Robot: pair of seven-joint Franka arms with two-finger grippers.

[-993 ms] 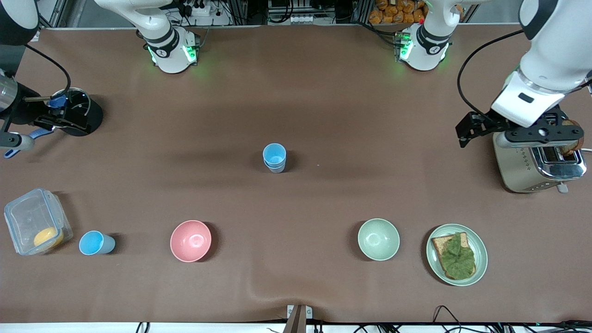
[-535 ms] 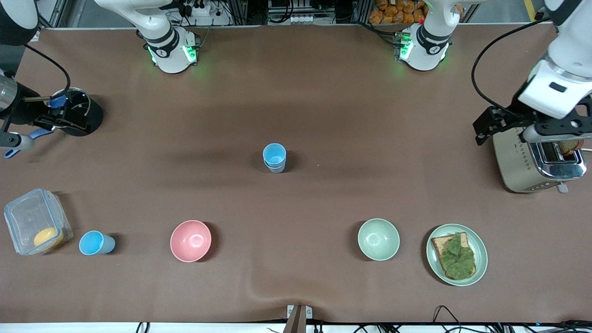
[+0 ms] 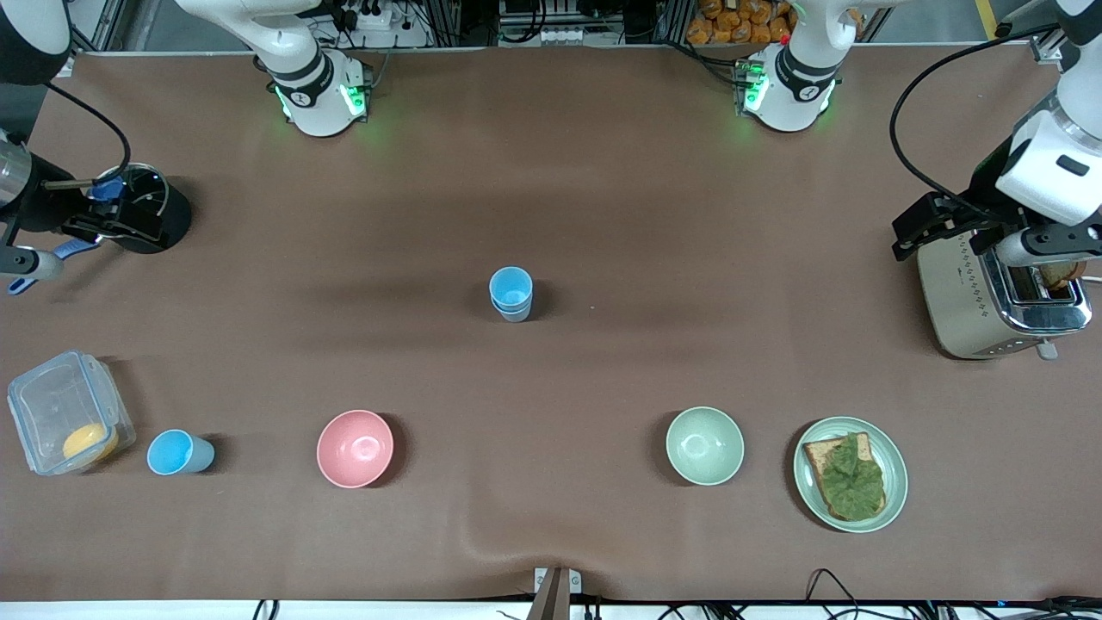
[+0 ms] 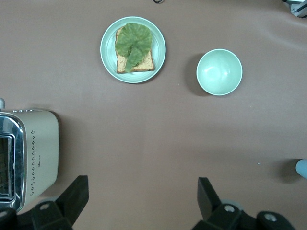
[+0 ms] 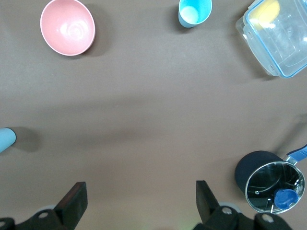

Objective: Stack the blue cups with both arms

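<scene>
Two blue cups stand nested in one stack (image 3: 510, 293) at the middle of the table. The edge of that stack shows in the left wrist view (image 4: 302, 168) and in the right wrist view (image 5: 5, 139). A single blue cup (image 3: 178, 453) stands upright beside the clear container, and also shows in the right wrist view (image 5: 194, 12). My left gripper (image 4: 142, 191) is open and empty, up over the toaster (image 3: 999, 297). My right gripper (image 5: 141, 191) is open and empty, up beside the black pot (image 3: 142, 211), and that arm waits.
A pink bowl (image 3: 355, 448) and a pale green bowl (image 3: 704, 445) stand nearer the front camera than the stack. A plate (image 3: 805, 495) carries toast with lettuce. A clear container (image 3: 43, 387) holds something orange. The pot holds a blue item.
The left arm has drawn back toward its end of the table and now hangs over the toaster. The right arm, the cups and the bowls have not moved.
</scene>
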